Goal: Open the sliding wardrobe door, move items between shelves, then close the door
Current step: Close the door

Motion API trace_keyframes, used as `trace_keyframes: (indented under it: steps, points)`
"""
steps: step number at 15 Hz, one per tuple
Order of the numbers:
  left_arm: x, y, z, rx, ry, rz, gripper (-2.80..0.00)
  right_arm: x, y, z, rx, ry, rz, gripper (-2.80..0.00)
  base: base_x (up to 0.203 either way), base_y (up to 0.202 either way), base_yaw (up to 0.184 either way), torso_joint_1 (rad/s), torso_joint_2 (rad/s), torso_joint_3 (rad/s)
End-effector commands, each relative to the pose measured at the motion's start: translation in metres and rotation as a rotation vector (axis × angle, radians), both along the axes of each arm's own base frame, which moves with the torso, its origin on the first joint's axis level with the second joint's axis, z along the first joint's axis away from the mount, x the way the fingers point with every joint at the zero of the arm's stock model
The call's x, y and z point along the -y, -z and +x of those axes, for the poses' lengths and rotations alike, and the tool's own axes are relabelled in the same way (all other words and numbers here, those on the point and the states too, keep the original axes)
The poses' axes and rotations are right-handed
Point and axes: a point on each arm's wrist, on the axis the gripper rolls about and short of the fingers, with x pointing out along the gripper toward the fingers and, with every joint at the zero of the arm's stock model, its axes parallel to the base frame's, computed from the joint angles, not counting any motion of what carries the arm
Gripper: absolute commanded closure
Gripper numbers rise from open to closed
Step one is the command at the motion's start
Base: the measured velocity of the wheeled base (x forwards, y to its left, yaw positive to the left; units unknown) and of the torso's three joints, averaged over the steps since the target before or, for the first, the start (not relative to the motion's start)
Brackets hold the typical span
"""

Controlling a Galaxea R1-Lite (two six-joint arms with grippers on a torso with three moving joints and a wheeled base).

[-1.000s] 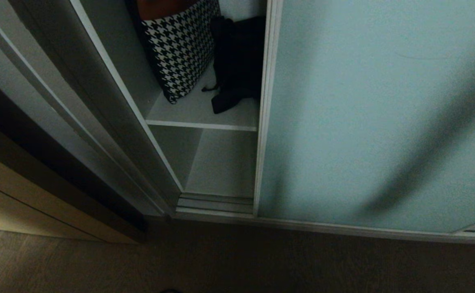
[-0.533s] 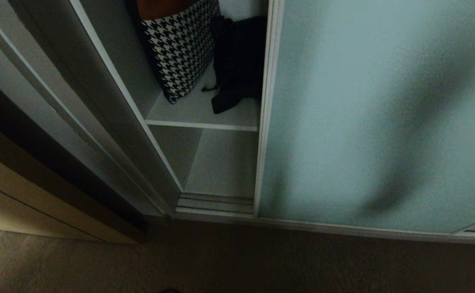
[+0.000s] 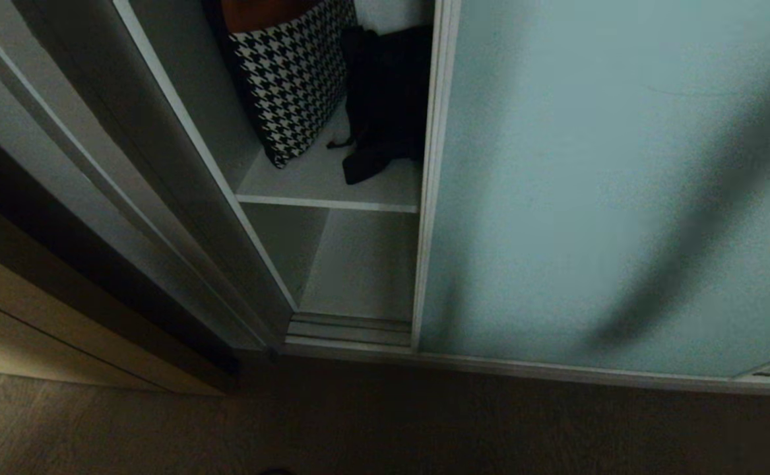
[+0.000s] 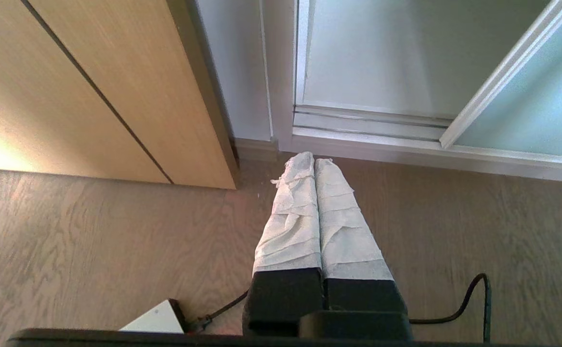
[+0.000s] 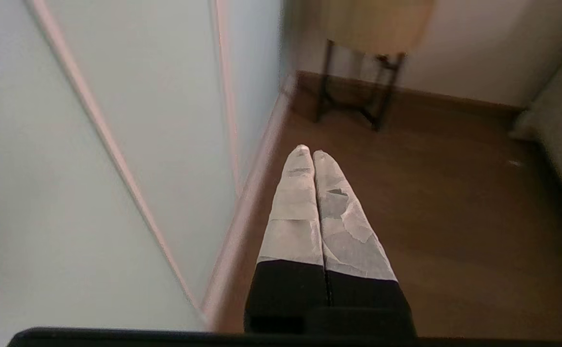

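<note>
door-opening is judged to be the step in hand: the sliding wardrobe door (image 3: 609, 191) is seen only partly slid aside, so that a narrow gap is left at its silver frame. within that gap the black bundle (image 3: 385, 99) is seen lying on the upper shelf (image 3: 322, 181), beside a houndstooth cushion (image 3: 292, 79); the lower shelf (image 3: 358, 270) is seen beneath it. the right gripper (image 5: 308, 153) is held pressed together and empty, beside the glass panel and above the wooden floor (image 5: 444, 221). the left gripper (image 4: 308, 160) is likewise clamped on nothing, pointed at the floor before the track. next, contact with the door's frame edge is judged to be needed so that the gap can be widened.
</note>
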Motion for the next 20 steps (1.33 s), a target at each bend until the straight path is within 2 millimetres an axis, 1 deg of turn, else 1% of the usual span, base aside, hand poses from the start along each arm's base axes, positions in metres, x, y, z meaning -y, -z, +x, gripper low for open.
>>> trace_keyframes:
  steps: [1, 2, 4, 6, 8, 11, 12, 13, 17, 20]
  points:
    - [0.0, 0.0, 0.0, -0.001, 0.001, 0.0, 0.0, 0.039, -0.001, 0.002, 0.015, -0.047, 0.026, 0.0, 0.0, 0.0, 0.0, 0.0, 0.0, 0.0]
    - [0.0, 0.0, 0.0, -0.001, 0.001, 0.0, 0.0, 0.052, -0.004, 0.002, 0.026, -0.095, 0.023, 0.0, 0.0, 0.0, 0.0, 0.0, 0.0, 0.0]
    - [0.0, 0.0, 0.0, -0.001, 0.001, 0.0, 0.0, 0.08, -0.004, 0.005, 0.04, -0.181, 0.039, 0.0, 0.0, 0.0, 0.0, 0.0, 0.0, 0.0]
    - [0.0, 0.0, 0.0, -0.001, 0.001, 0.0, 0.0, 0.1, -0.014, 0.007, 0.076, -0.279, 0.012, 0.0, 0.0, 0.0, 0.0, 0.0, 0.0, 0.0]
    - [0.0, 0.0, 0.0, -0.001, 0.001, 0.0, 0.0, 0.115, -0.021, 0.002, 0.168, -0.433, 0.017, 0.0, 0.0, 0.0, 0.0, 0.0, 0.0, 0.0]
    - [0.0, 0.0, 0.0, -0.001, 0.001, 0.0, 0.0, 0.121, -0.025, -0.019, 0.264, -0.685, 0.069, 0.0, 0.0, 0.0, 0.0, 0.0, 0.0, 0.0]
    - [0.0, 0.0, 0.0, -0.001, 0.001, 0.0, 0.0, 0.124, -0.023, -0.026, 0.274, -0.736, 0.086, 0.0, 0.0, 0.0, 0.0, 0.0, 0.0, 0.0]
    - [0.0, 0.0, 0.0, -0.001, 0.001, 0.0, 0.0, 0.131, -0.017, -0.031, 0.287, -0.76, 0.111, 0.0, 0.0, 0.0, 0.0, 0.0, 0.0, 0.0]
    - [0.0, 0.0, 0.0, -0.001, 0.001, 0.0, 0.0, 0.155, 0.002, -0.035, 0.34, -0.788, 0.182, 0.0, 0.0, 0.0, 0.0, 0.0, 0.0, 0.0]
    - [0.0, 0.0, 0.0, -0.001, 0.001, 0.0, 0.0, 0.158, 0.009, -0.034, 0.368, -0.905, 0.237, 0.0, 0.0, 0.0, 0.0, 0.0, 0.0, 0.0]
